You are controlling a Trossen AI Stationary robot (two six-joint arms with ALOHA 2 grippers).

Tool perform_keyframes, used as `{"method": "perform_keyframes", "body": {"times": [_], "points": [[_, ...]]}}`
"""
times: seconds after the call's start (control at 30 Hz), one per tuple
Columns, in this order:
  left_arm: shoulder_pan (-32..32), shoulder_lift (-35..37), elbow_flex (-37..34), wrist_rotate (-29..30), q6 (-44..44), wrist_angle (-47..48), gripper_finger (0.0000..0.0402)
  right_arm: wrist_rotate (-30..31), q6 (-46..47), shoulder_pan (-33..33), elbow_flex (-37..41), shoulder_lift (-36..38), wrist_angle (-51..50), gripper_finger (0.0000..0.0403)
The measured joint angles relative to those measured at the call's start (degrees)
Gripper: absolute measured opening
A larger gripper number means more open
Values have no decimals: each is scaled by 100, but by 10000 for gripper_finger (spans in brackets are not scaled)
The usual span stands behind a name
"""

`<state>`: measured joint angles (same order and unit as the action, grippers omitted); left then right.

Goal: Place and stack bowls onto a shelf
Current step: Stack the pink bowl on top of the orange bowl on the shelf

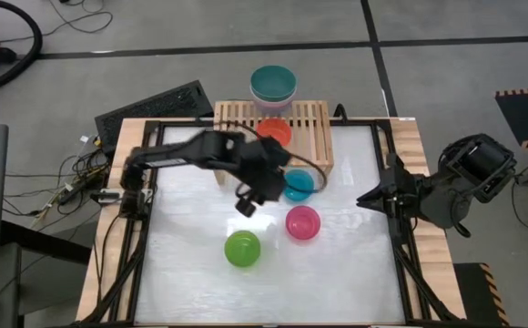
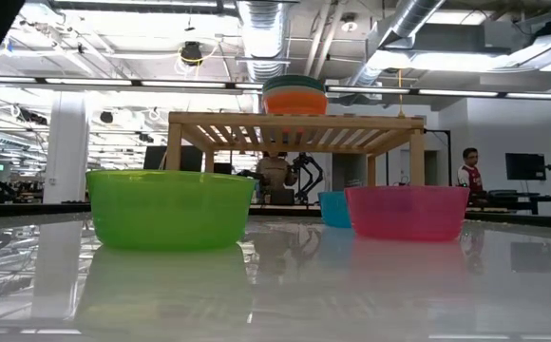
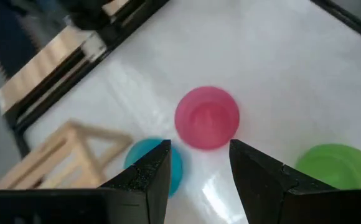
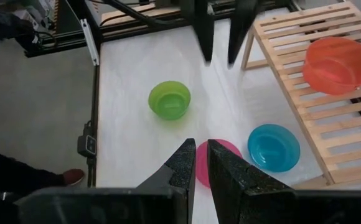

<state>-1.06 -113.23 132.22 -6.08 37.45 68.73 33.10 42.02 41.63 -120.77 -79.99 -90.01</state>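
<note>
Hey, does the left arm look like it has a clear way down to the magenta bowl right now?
Probably yes. The left gripper hangs open above the table, and the magenta bowl sits upright just ahead of its fingers. The cyan bowl and lime green bowl stand apart on either side, so nothing blocks it.

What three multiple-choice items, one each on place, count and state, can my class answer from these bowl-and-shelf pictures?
1. Where is the red bowl?
A on the shelf
B on the white tabletop
C in a gripper

2. How many small bowls stand on the tabletop?
A one
B three
C five

3. How do the left gripper's fingers stand?
A shut on a bowl
B open, holding nothing
C out of sight

Answers: 1 A, it rests on the slats. 2 B, the cyan bowl, magenta bowl and lime green bowl. 3 B, the left wrist view shows a gap.
</note>
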Motion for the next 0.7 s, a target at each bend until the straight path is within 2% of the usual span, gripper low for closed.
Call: {"method": "perform_keyframes", "body": {"times": [0.23, 0.4, 0.7], "points": [[-296, -910, -2, 126, 517, -178, 149, 2, 151, 0, 0, 0, 1, 69], [-436, -1518, -2, -89, 612, -297, 149, 20, 151, 0, 0, -45, -1, 69], [-743, -2224, -2, -151, 798, -441, 149, 13, 115, -2, 0, -354, 1, 69]]}}
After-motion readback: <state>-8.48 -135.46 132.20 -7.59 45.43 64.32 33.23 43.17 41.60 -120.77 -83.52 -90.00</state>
